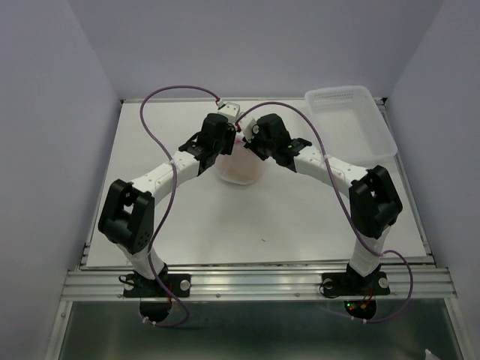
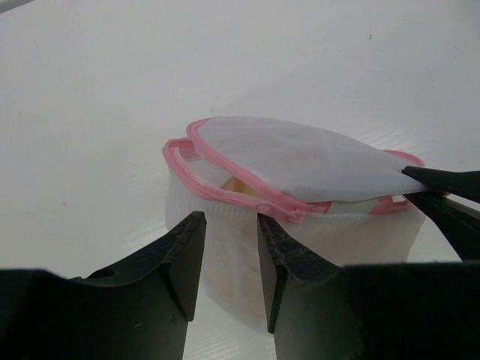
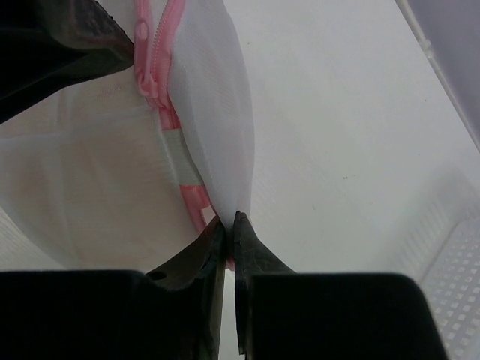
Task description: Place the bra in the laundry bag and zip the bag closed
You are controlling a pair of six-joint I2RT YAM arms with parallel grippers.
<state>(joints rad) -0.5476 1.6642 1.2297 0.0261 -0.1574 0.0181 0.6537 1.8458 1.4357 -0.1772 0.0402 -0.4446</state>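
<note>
Laundry bag (image 1: 240, 171) sits mid-bench (image 1: 225, 221), both arms bent in over it from either side. Left wrist view: bag upright, white mesh, its pink zipper rim (image 2: 196, 174) gaping along the near side, lid (image 2: 300, 161) lifted like a flap. Bra (image 2: 238, 185) is inside the bag; only a small peach patch shows through the gap under the lid, and a faint peach tint through the mesh wall. Rest of it is hidden. Right hand (image 3: 229, 221) is narrowed almost to nothing, nipping the edge of the bag's lid at the pink rim. The same hand's dark fingertips (image 2: 442, 182) show at the bag's far right in the left wrist view, on the lid's edge. Left hand (image 2: 231, 225) is high up by the bag's pink rim, fingers about half apart, mesh showing in the gap between them. Cannot tell whether they press the mesh or merely stand in front of it. Zipper is not closed on the visible side. Clear plastic basket (image 1: 351, 124) is at the far right corner of the bench, well apart from the bag.
</note>
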